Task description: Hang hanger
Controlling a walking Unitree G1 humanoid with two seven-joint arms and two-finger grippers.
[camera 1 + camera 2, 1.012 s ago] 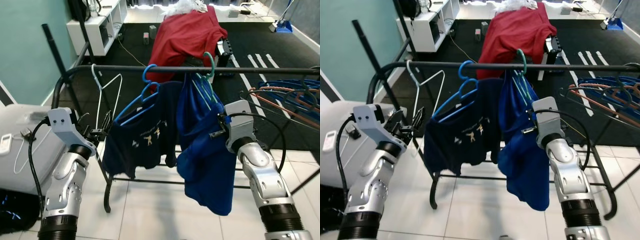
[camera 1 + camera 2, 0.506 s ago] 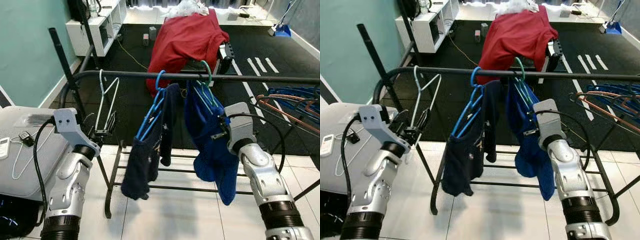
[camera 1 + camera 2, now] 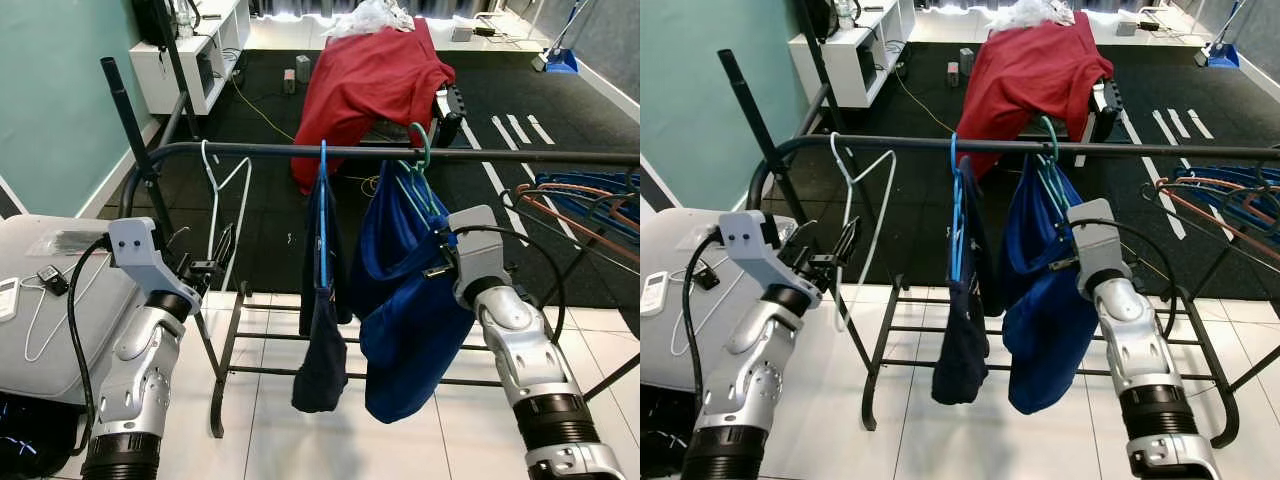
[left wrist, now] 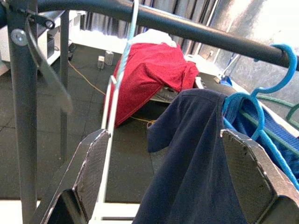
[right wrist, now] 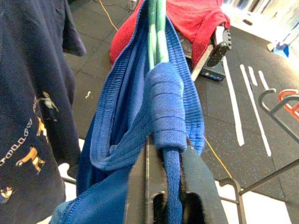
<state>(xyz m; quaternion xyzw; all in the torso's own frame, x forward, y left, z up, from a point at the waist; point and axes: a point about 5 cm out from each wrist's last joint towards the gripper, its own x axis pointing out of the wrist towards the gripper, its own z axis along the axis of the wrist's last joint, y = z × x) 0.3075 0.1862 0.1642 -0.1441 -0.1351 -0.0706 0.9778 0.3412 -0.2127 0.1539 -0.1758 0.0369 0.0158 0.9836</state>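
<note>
Black metal rail (image 3: 260,151) running across at chest height. Bare white wire hanger (image 3: 222,215) hanging near its left bend. Open stretch of rail lying between it and blue plastic hanger with navy T-shirt (image 3: 322,290). Royal-blue garment on green hanger (image 3: 410,300) crowding just right of that. Pile of blue and brown hangers (image 3: 590,205) blocking far right.
</note>
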